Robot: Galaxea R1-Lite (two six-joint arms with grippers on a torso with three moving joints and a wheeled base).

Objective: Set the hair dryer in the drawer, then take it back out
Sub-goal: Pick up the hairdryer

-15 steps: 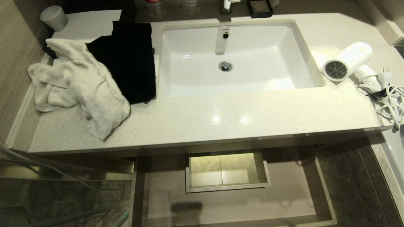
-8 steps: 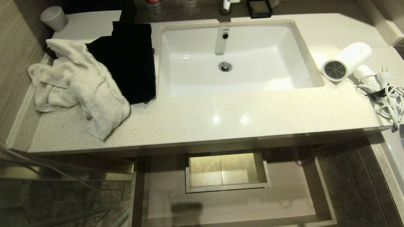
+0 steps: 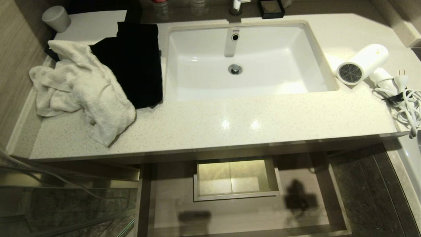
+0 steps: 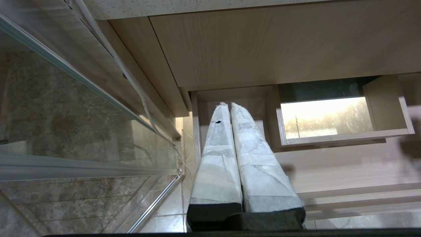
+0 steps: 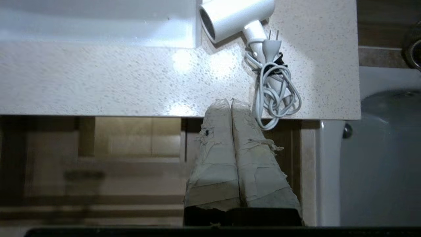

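Head view shows the hair dryer point(image 3: 361, 64) lying on its side on the countertop point(image 3: 230, 128), just to the right of the sink point(image 3: 243, 59), its round grey grille turned toward the basin's front right corner. Its handle runs off toward the counter's right end, where the bundled white cord point(image 3: 406, 110) and plug lie in loose loops near the edge. Below the counter's front edge the drawer point(image 3: 332, 184) stands pulled out, light wood inside, with the boxed cut-out point(image 3: 235, 179) at its back middle and a dark blurred shadow on its floor to the right of that box. In the right wrist view the right gripper point(image 5: 230, 102) hangs above the drawer's right part, at the counter's front edge, with its wrapped fingers pressed together and holding nothing; the cord loops sit just beside its tips and the dryer lies farther back on the stone. In the left wrist view the left gripper point(image 4: 229, 104) is low by the drawer's left side, fingers likewise closed on nothing, next to a glass panel point(image 4: 65, 108). On the counter's left part lie a rumpled white towel point(image 3: 79, 89) and a black cloth point(image 3: 135, 62) partly under it, with a grey cup point(image 3: 56, 18) behind them.
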